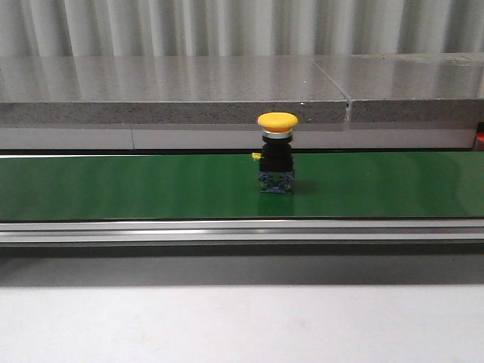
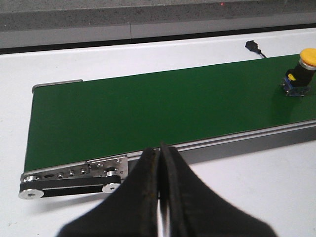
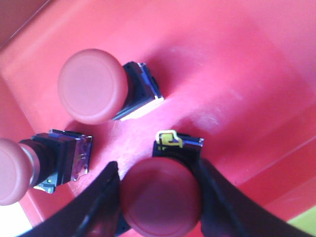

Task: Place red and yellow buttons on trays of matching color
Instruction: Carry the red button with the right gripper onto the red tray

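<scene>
A yellow button (image 1: 277, 151) with a black body stands upright on the green conveyor belt (image 1: 136, 185); it also shows far off in the left wrist view as the yellow button (image 2: 302, 69). My left gripper (image 2: 159, 148) is shut on nothing, over the white table just short of the belt's roller end. In the right wrist view my right gripper (image 3: 155, 160) is shut on a red button (image 3: 160, 200), low over the floor of the red tray (image 3: 222, 74). Two more red buttons (image 3: 91, 91) (image 3: 15, 170) stand upright in that tray. Neither gripper shows in the front view.
A grey stone ledge (image 1: 174, 91) runs behind the belt, and an aluminium rail (image 1: 242, 231) runs along its front. A small black plug with a cable (image 2: 253, 46) lies on the white table beyond the belt. A yellowish-green patch (image 3: 306, 224) shows past the red tray's rim.
</scene>
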You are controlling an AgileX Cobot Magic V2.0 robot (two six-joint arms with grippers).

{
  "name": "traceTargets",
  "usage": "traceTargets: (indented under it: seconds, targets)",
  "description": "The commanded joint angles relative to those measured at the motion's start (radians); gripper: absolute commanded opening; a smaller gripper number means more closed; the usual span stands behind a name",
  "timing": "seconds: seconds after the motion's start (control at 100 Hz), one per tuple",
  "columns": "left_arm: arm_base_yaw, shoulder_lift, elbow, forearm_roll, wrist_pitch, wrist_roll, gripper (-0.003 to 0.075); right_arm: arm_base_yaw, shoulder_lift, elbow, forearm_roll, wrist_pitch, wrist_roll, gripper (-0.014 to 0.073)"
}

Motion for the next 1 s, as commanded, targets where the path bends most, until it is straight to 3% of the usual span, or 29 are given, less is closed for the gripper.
traceTargets:
  seconds: [0.0, 0.12, 0.65, 0.99]
  targets:
    - [-0.009, 0.007, -0.027, -0.022, -0.064, 0.0, -0.002, -0.004, -0.057, -0.031, 0.024, -0.048, -0.001, 0.0424]
    - [-0.009, 0.007, -0.027, -0.022, -0.064, 0.0, -0.002, -0.004, -0.063, -0.031, 0.024, -0.047, -0.004, 0.0509]
    - [-0.009, 0.007, -0.027, -0.022, -0.064, 0.0, -0.002, 0.051, -0.28, -0.02, 0.02, -0.028, -0.074, 0.0509]
    - [-0.009, 0.007, -0.027, -0.022, -0.064, 0.0, -0.002, 0.178, -0.502, 0.193, -0.019, -0.095, -0.074, 0.0509]
